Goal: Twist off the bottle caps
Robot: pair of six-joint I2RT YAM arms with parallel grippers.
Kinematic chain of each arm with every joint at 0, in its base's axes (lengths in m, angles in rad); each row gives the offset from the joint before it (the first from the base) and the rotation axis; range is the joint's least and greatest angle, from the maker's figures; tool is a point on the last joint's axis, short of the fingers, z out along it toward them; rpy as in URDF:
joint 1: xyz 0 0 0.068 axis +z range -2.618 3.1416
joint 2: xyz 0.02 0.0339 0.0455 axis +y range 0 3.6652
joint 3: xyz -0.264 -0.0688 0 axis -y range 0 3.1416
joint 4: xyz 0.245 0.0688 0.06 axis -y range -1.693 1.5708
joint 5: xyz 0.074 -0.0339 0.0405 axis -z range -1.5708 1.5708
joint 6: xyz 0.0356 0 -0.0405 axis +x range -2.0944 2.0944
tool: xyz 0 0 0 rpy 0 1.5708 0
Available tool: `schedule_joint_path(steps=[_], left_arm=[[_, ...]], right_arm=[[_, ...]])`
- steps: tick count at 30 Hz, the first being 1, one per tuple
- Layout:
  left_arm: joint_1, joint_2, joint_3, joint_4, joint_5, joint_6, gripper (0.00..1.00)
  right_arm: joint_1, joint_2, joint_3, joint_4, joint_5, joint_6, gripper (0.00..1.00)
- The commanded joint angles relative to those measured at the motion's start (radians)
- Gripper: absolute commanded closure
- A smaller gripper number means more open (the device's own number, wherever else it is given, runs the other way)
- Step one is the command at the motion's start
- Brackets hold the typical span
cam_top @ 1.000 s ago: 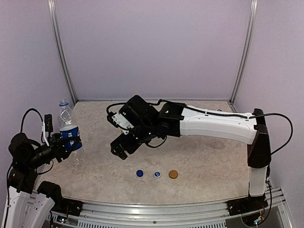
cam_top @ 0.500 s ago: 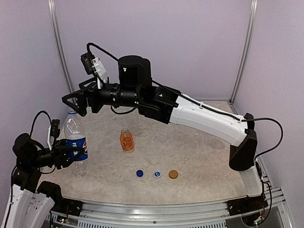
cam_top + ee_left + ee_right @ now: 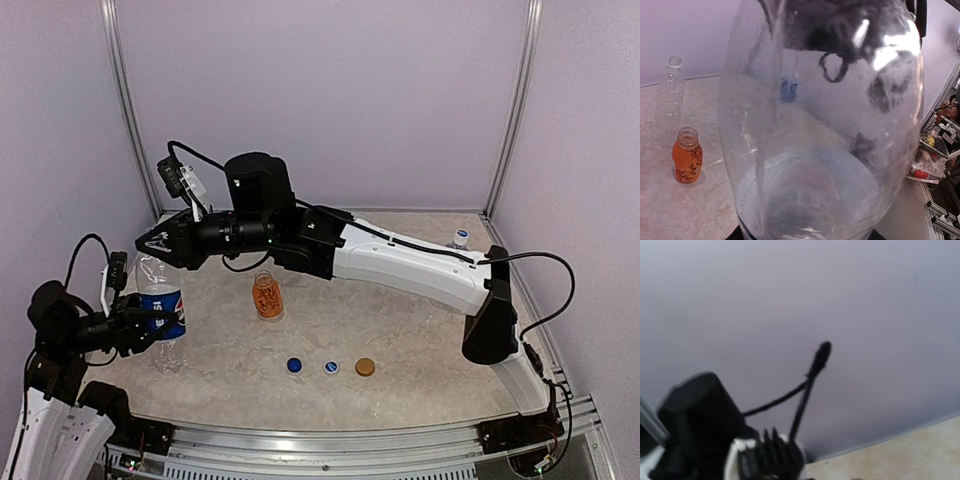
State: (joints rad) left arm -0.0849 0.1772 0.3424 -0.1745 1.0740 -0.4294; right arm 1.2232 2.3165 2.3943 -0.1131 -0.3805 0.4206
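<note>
Got the Pepsi bottle [image 3: 168, 302] standing upright at the near left, pinched round its label by the left gripper [image 3: 148, 320]. Stretched across from the right with the right gripper [image 3: 150, 243], set directly over the bottle's top, cap presumably just beneath along the vertical axis; cannot tell whether spread or biting.

Soft, even light fills the overhead view, which is sharp throughout, with only faint, diffuse shadows on the table [image 3: 420, 340]. The left wrist view is hazy: the Pepsi bottle [image 3: 830, 125] sits too close to focus (white glare patches at its upper right). The right wrist view is blurred all over and duller.
</note>
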Motion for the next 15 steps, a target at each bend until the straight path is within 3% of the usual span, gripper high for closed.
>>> schedule_joint_path(steps=[1,3,6,9,10,15], left_arm=[[-0.003,0.005,-0.007,0.020,0.002,0.001,0.55],[-0.001,0.006,-0.006,0.018,-0.005,0.003,0.55],[0.000,0.006,-0.006,0.016,-0.017,0.001,0.51],[0.004,0.000,-0.008,0.009,-0.050,-0.014,0.10],[0.007,-0.002,-0.008,0.009,-0.056,-0.020,0.02],[0.017,-0.014,-0.011,0.008,-0.065,-0.031,0.01]], right_arm=[[0.007,-0.008,-0.002,-0.030,-0.025,0.013,0.90],[0.008,-0.016,-0.006,-0.042,-0.026,0.002,1.00],[0.007,-0.045,-0.025,-0.058,-0.013,-0.027,1.00],[0.008,-0.102,-0.072,-0.079,0.025,-0.074,1.00],[0.008,-0.126,-0.094,-0.085,0.045,-0.091,1.00],[0.009,-0.306,-0.277,-0.090,0.190,-0.179,1.00]])
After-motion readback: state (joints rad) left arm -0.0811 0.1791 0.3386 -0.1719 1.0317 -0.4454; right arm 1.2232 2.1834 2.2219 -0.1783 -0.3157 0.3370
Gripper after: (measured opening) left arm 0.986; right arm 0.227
